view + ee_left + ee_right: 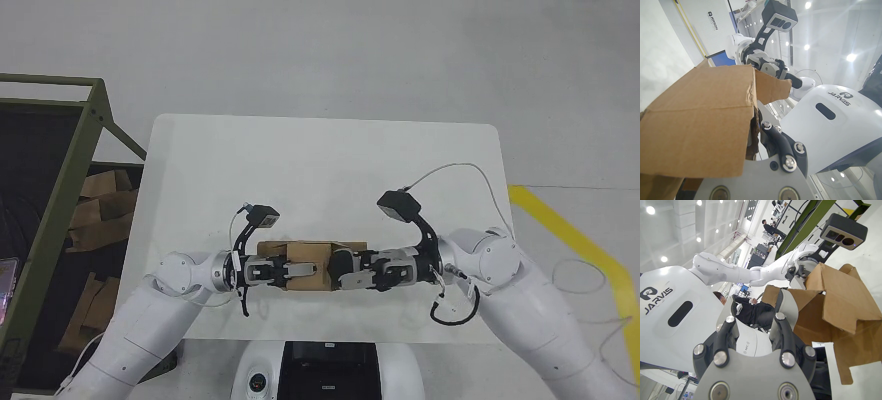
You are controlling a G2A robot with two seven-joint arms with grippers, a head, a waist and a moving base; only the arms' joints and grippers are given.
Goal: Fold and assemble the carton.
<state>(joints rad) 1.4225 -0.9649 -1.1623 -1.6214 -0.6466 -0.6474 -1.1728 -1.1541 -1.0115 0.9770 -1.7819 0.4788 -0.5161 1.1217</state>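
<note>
A: Containers first. Where's the carton?
B: The brown carton (pixel 312 255) lies sideways between both arms, near the front edge of the white table (pixel 320 160). Can't tell if it rests on the top or is lifted. The end toward the right arm is open with its flaps splayed. What shows of the inside is bare cardboard.

A: And the left gripper?
B: The left gripper (pixel 288 270) is closed onto the carton's other end. A carton wall runs down into it. One finger (pixel 779 139) lies right beside that wall, and the other is hidden behind cardboard.

A: Right one?
B: The right gripper (pixel 346 272) is spread wide and grasps nothing. One finger (pixel 788 306) touches a torn flap (pixel 806 298) at the open mouth. The other finger (pixel 727 311) stands apart from the cardboard.

A: Any other container?
B: A green-framed bin (pixel 62 195) stands just off the table's left side, holding flat brown cardboard pieces (pixel 108 200).

A: Edges and room?
B: The carton is roughly centred between the table's sides and well apart from the far edge and both far corners. Both forearms come in along the front edge, one from each side, and meet at the carton. A yellow floor line (pixel 560 225) runs beyond the right side.
</note>
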